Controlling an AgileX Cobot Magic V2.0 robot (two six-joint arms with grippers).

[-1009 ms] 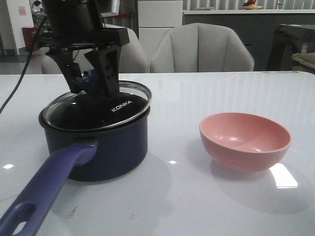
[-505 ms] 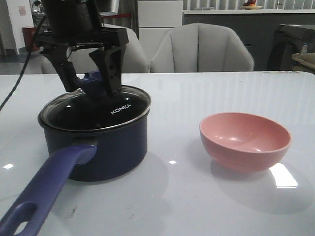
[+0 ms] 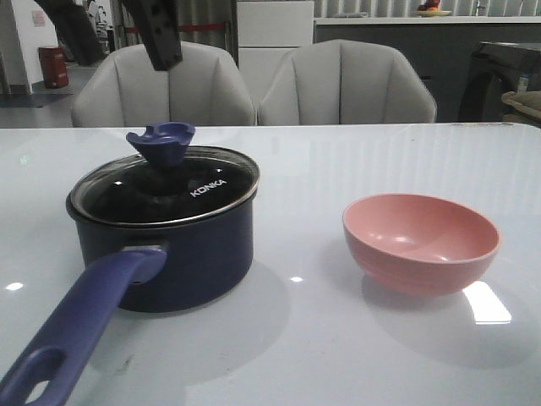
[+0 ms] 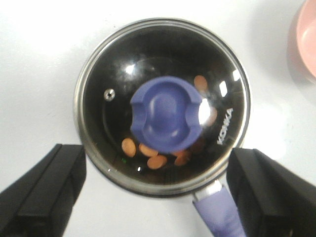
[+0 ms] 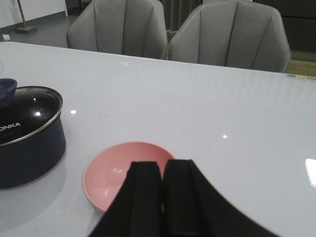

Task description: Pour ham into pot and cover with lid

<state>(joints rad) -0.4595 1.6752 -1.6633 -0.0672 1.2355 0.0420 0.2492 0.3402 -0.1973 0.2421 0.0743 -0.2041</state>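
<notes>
Navy steel pot (image 3: 165, 254) with its long blue-purple handle stands toward the left edge of the tabletop (image 3: 338, 338), handle running to the near edge. Its round glass lid (image 4: 162, 101) sits level on the rim, thin orange ham slices (image 4: 148, 154) visible beneath. Directly above the knob hangs the left pincer (image 4: 158, 192), spread wide, holding nothing. Further right stands the empty pink round bowl (image 3: 420, 241); the right pincer (image 5: 163, 197), fingers pressed together and empty, hovers by its near side.

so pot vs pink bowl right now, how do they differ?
The pot is dark navy with a long handle; the pink bowl has none. The pot is covered by the lid with ham inside; the bowl is open and empty. Both are round and upright on the table.
</notes>
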